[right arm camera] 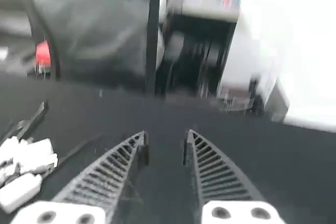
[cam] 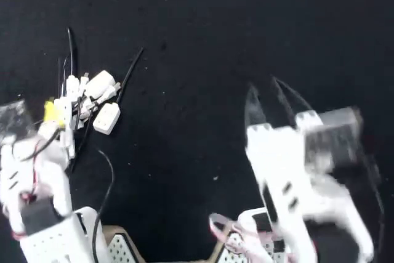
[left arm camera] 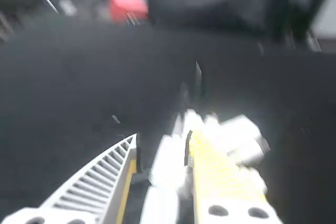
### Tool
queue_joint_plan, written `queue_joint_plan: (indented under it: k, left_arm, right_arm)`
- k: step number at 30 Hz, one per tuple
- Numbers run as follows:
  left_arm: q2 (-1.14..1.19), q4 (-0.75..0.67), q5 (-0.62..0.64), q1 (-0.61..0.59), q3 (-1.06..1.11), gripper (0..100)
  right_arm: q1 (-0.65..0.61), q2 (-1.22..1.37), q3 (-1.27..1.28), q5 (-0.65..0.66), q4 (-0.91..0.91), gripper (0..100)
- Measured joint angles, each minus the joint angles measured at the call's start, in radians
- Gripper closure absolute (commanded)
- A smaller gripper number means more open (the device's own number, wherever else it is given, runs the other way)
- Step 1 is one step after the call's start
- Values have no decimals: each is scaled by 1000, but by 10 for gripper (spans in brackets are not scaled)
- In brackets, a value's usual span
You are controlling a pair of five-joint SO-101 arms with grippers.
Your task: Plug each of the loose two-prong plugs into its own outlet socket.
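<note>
Noting right gripper [right arm camera: 164, 148] hanging released above right half of table [cam: 197, 41]. Finding left gripper [left arm camera: 161, 142] at cluster of white plugs and sockets [cam: 92, 100] near left edge, grip indeterminable. Judging pickup step underway; requiring secure hold, then prong alignment.

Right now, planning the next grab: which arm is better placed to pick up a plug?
Left. The left gripper sits right at the white plugs; the right gripper hangs open over bare table, well apart from them.
</note>
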Motion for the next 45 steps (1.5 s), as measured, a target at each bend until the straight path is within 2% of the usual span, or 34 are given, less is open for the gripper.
queue_joint_plan:
  k: [5, 10, 14, 19, 24, 26, 30, 38, 45]
  left_arm:
    - [307, 2, 0, 91, -61, 831]
    - [652, 9, 49, 110, -256, 830]
    - [925, 38, 87, 117, -459, 827]
    - [1257, 121, 95, 120, -727, 826]
    - [1519, 230, 95, 44, -934, 825]
    - [1583, 250, 95, -3, -1003, 821]
    - [1656, 278, 86, -46, -1111, 733]
    - [1783, 313, -35, 15, -1229, 744]
    - [1889, 374, -34, 3, -1287, 745]
  right_arm:
    - [-32, 270, -6, -83, 0, 876]
    - [-189, 491, -6, -109, -21, 876]
    - [-284, 661, 61, -110, -172, 875]
    - [-298, 819, 275, -110, -443, 875]
    - [-304, 842, 420, -110, -618, 874]
    - [-304, 847, 434, -110, -649, 874]
    - [-311, 850, 443, -110, -669, 874]
    - [-322, 850, 459, -110, -674, 874]
    - [-364, 850, 465, -110, -674, 874]
